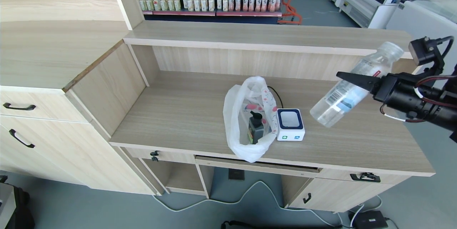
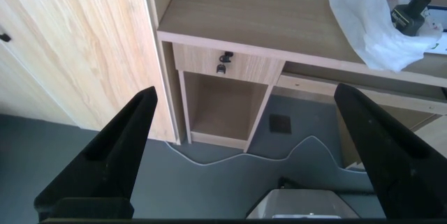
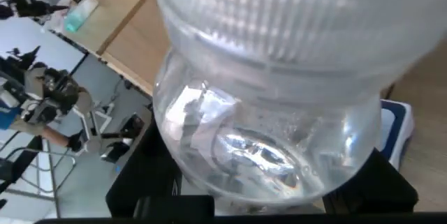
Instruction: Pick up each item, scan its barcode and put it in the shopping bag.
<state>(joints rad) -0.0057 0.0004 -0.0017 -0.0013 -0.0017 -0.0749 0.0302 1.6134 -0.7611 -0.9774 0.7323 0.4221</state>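
My right gripper [image 1: 360,82] is shut on a clear plastic water bottle [image 1: 348,91], held tilted in the air to the right of the white barcode scanner [image 1: 290,124], its base low and its cap up. The bottle's barcode label faces up and outward. Close up, the bottle's upper body sits between the fingers, with the scanner's corner [image 3: 394,130] behind it. A white shopping bag [image 1: 246,118] stands open just left of the scanner with a dark pump bottle [image 1: 255,128] inside. My left gripper [image 2: 251,147] hangs open beyond the counter's front edge, over the floor, with the bag [image 2: 374,18] farther off.
The wooden counter [image 1: 185,114] has a raised back ledge and a taller cabinet on the left. Drawers and an open cubby [image 2: 223,109] lie under the counter's front. Cables run along the floor below. Shelves of drinks stand behind.
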